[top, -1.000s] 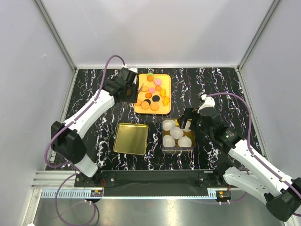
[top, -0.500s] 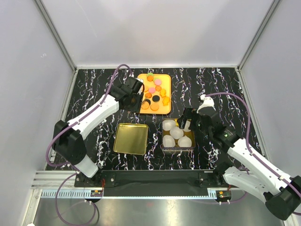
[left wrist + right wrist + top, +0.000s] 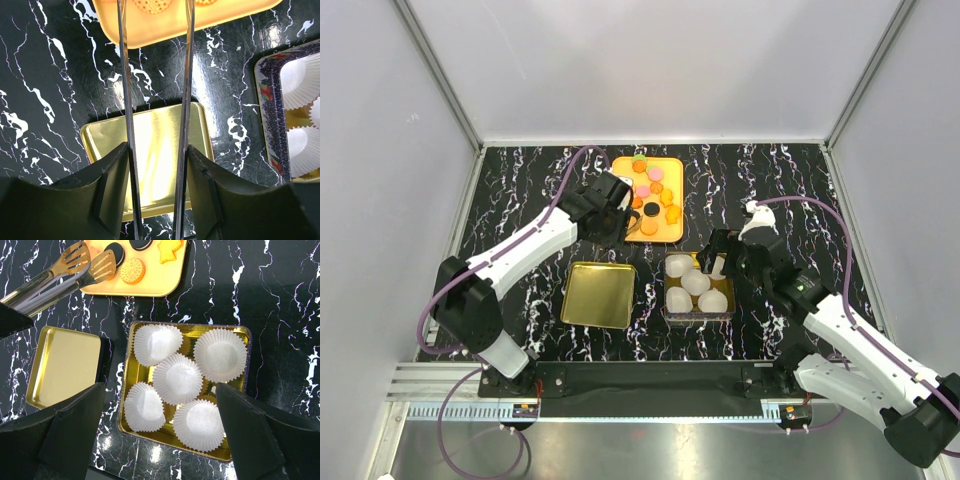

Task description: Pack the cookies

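Starting from the small flat round cookies (image 3: 132, 271), orange, pink and black: they all lie on the shallow orange tray (image 3: 160, 282) at the far side, none packed yet. My left gripper (image 3: 156, 165) is clenched on the long metal tongs (image 3: 55, 277). Their tips stand apart beside a black cookie, I think to take it. My right gripper (image 3: 718, 258) hangs spread wide, grasping nothing, over the gold tin (image 3: 248, 355) of white paper cups (image 3: 177, 378), probably to steady it.

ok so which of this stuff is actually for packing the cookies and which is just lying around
In use: small round cookies on the orange tray; slotted metal tongs; gold tin of white paper cups.
Lying about: shallow square gold tray, empty, beside the tin.
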Robot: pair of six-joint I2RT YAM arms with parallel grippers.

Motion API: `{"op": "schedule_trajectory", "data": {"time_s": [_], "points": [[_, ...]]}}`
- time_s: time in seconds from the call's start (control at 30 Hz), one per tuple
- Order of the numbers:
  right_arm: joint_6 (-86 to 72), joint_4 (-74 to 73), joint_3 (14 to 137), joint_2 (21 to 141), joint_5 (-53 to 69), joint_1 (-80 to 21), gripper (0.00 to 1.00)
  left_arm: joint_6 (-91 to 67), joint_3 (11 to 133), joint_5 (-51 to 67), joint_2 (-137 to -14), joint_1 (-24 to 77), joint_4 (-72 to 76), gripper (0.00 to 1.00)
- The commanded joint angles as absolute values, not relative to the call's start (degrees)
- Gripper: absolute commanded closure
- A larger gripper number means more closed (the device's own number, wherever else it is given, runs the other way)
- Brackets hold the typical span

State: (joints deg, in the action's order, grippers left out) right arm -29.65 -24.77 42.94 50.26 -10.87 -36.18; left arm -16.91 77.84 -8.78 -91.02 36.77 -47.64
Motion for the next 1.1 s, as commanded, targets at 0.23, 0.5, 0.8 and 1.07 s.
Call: {"op": "schedule_trajectory", "data": {"time_s": [0.23, 0.5, 0.8, 1.07], "points": [[-29.9, -22.5, 42.8, 49.6, -11.0, -36.4, 0.00, -15.9, 77.1, -8.9, -90.8, 36.9, -44.1, 0.50], [-29.9, -22.2, 42.5, 49.9, -10.9, -36.5, 0.00, -15.9, 76.8, -8.8, -91.5, 36.9, -43.9, 0.50], [-30.1, -21.9, 42.2, 50.3, -10.9, -36.5, 0.00, -16.0, 75.8, -8.1, -92.2, 37.0, -43.0, 0.50], [-30.2, -21.8, 41.8, 50.1, -10.9, -36.5, 0.00, -15.6, 76.2, -8.1, -93.1, 37.0, -43.1, 0.59]]}}
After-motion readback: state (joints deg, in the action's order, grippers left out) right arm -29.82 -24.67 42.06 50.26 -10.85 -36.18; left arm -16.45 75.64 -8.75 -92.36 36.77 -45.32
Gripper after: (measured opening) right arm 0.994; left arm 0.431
